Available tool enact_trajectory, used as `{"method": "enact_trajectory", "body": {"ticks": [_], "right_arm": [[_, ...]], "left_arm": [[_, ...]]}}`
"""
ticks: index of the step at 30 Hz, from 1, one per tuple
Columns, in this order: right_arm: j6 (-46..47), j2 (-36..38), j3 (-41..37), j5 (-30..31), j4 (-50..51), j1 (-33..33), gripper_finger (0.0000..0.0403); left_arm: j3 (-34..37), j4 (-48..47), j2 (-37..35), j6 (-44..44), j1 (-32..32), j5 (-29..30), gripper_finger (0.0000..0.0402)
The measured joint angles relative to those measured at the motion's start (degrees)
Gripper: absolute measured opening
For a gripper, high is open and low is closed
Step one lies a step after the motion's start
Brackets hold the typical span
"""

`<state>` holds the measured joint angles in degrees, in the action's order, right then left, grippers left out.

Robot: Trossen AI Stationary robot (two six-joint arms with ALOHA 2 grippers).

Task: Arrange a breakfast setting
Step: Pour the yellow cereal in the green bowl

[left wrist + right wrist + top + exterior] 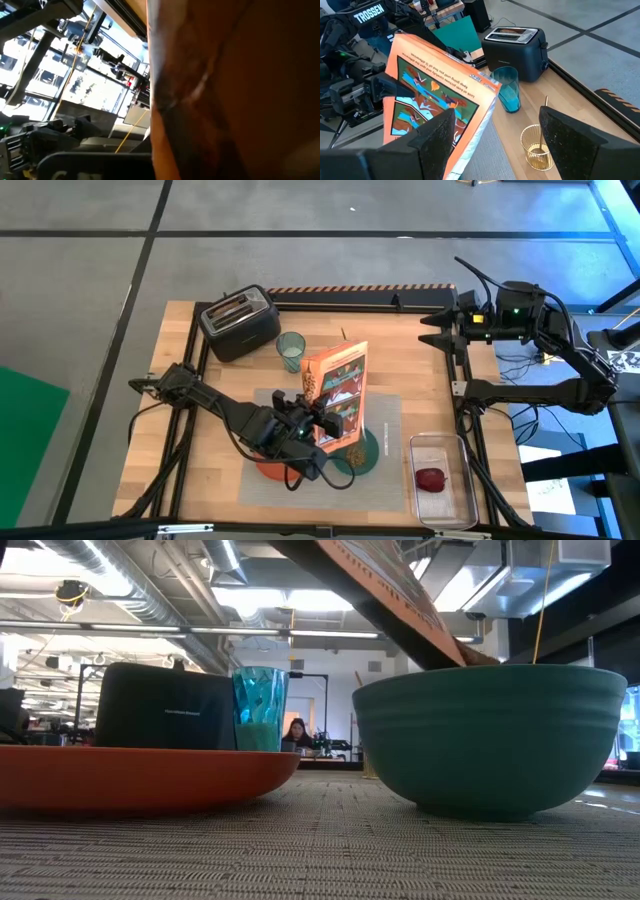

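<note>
My left gripper (305, 418) is shut on an orange cereal box (337, 392), which is held tilted above the teal bowl (365, 452). The bowl stands on the grey placemat (390, 415) beside the orange plate (268, 468). In the low view the box (395, 585) slants down over the bowl (490, 735). The green-tinted glass (291, 350) stands on the wood beyond the placemat. The small red fruit (431, 479) lies in the clear tub. A gold spoon stands in a gold holder (537, 146). My right gripper (502, 145) is open and empty at the table's far right corner. My left gripper holds the cereal box by its edge toward the table's left (395, 85), with one finger across the printed face; the other finger is hidden behind the box. The fingers come level from the table's left. The box is lifted clear, tilted, its print upside down.
The black toaster (240, 322) stands at the far left corner. The clear tub (442, 480) sits at the near right. A black rail (350, 298) runs along the far edge. A person (297, 732) sits far off in the room behind.
</note>
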<state>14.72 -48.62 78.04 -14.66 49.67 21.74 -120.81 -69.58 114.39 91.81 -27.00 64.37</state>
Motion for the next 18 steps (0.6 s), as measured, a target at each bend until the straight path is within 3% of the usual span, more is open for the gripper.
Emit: {"method": "enact_trajectory", "body": {"ticks": [4,18], "right_arm": [[0.0,0.0,0.0,0.0,0.0,0.0,0.0280],[-0.2,0.0,0.0,0.0,0.0,0.0,0.0280]], "left_arm": [[0.0,0.0,0.0,0.2,0.0,2.5,0.0026],[0.0,0.1,0.0,-1.7,-1.1,-0.3,0.0026]]}}
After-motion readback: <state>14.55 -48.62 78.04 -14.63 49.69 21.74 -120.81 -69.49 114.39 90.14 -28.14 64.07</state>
